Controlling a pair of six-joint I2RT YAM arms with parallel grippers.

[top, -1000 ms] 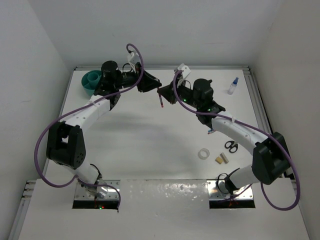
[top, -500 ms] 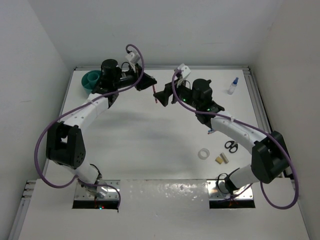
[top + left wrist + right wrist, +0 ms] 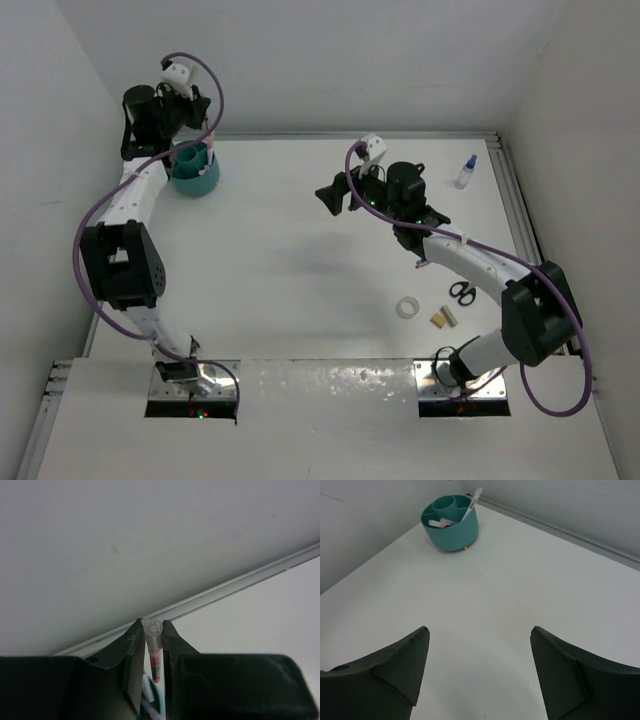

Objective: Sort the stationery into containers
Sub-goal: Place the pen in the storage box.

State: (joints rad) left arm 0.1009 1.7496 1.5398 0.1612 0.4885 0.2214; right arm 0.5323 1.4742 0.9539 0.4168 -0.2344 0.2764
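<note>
Left tool [image 3: 152, 630] pinched the red pen [image 3: 153, 647], long axis near vertical. Pot [image 3: 195, 182] sat right below it, at the far-left corner of the tabletop [image 3: 300, 260]. I judged a straight drop enough. Right tool [image 3: 479, 635] was spread, empty, well apart.

1 pot [image 3: 195, 184]. 1 tape ring [image 3: 406, 308]. 1 scissors [image 3: 461, 292]. 1 bottle [image 3: 466, 172]. Tan blocks [image 3: 443, 318]: looks like 2, touching, too small to be sure. Pens: 1 red-ink pen [image 3: 152, 645], held; 1 white pen [image 3: 472, 502] standing in pot; more lying inside, count unclear.
</note>
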